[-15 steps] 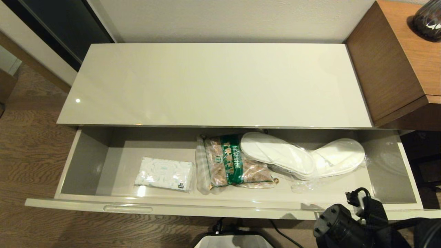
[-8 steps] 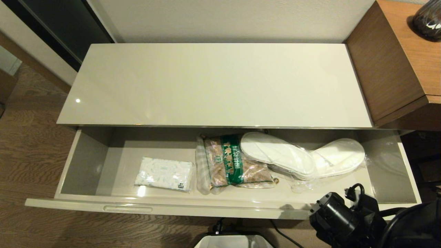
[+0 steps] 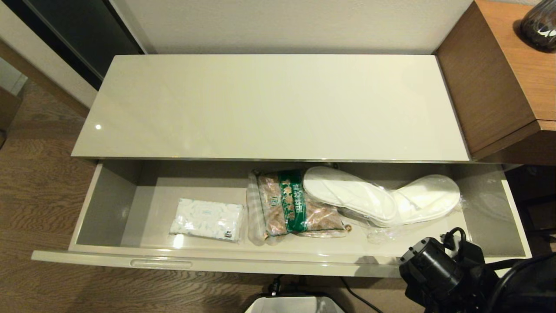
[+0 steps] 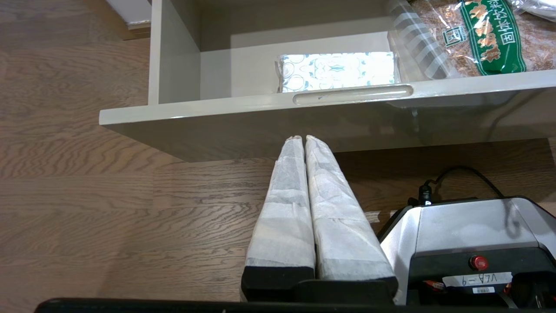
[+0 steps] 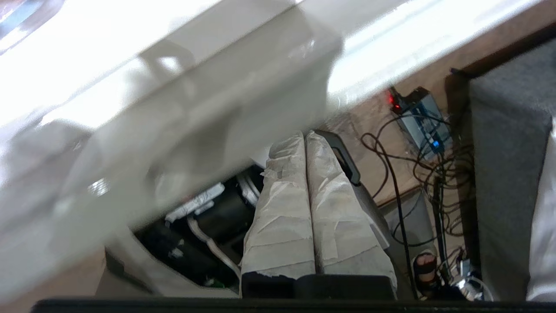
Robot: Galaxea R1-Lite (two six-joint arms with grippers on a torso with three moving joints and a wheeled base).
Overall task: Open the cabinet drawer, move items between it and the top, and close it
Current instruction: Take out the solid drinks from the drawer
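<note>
Right claw [image 5: 305, 138] pressed shut, empty, under the open cabinet drawer [image 3: 278, 261] front at its right end; arm [image 3: 451, 274] low before it. Left claw [image 4: 303, 141] shut, empty, parked below the left slot handle [image 4: 352, 94]. Drawer holds one tissue pack [image 3: 207, 219], one snack bag [image 3: 289, 204], one wrapped slippers pair [image 3: 382, 195], side by side. Top [image 3: 273, 106] bare.

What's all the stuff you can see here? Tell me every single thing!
wide glossy beige cabinet drawer: one, pulled open
white-and-pale-blue soft tissue pack: one, drawer's left part
clear brown snack bag with green band: one, drawer's middle
white slippers in clear plastic wrap: one pack, drawer's right, overlapping the bag
long glossy beige cabinet top: one, bare
brown wooden unit: one, right
dark vase: one, on it
left claw: shut, below drawer front
right claw: shut, under drawer's right end
</note>
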